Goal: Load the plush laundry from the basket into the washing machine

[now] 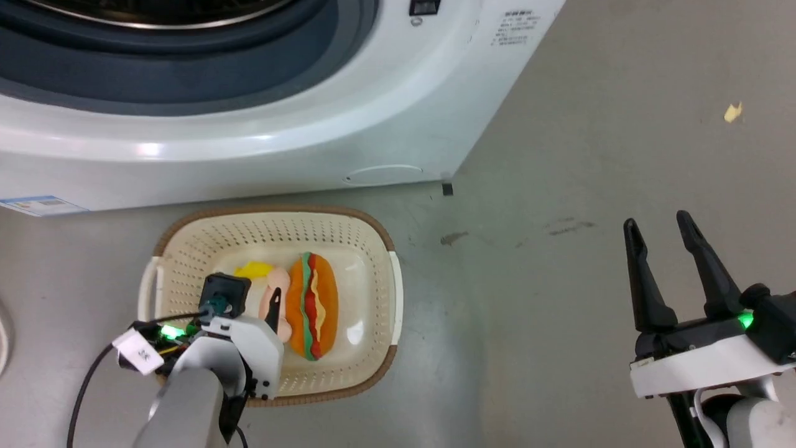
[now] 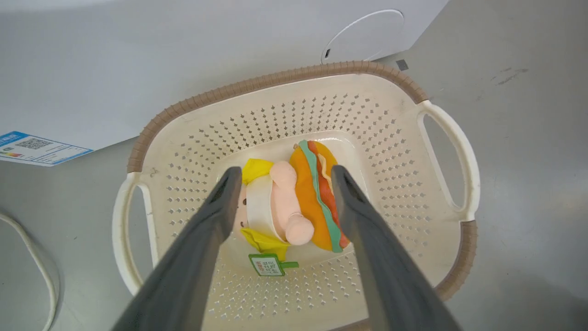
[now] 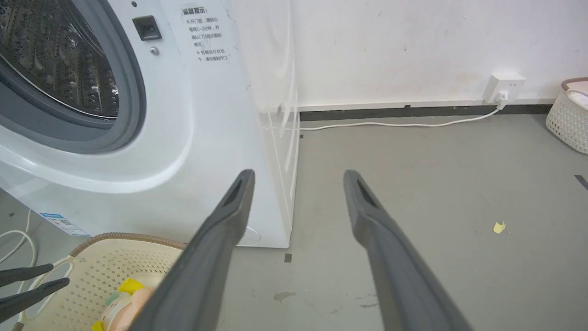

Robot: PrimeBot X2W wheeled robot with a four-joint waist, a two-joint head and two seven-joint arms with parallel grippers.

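I see the washing machine [image 1: 249, 143] right behind the basket [image 1: 379, 239] on the floor [image 1: 559, 280]. The burger plush [image 1: 314, 305] and pink doll [image 2: 285, 202] lie touching inside it. My left tool [image 2: 285, 171] hangs spread over both, and my right tool [image 1: 656, 219] gapes empty, well apart. I can't read the washer's printed notice [image 3: 204, 34] or the doll's green tag [image 2: 267, 265].

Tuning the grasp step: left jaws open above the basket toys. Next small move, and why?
Likely lower the left gripper onto the doll before closing: its open jaws frame the doll and burger, lying side by side in the basket, nothing gripped yet.
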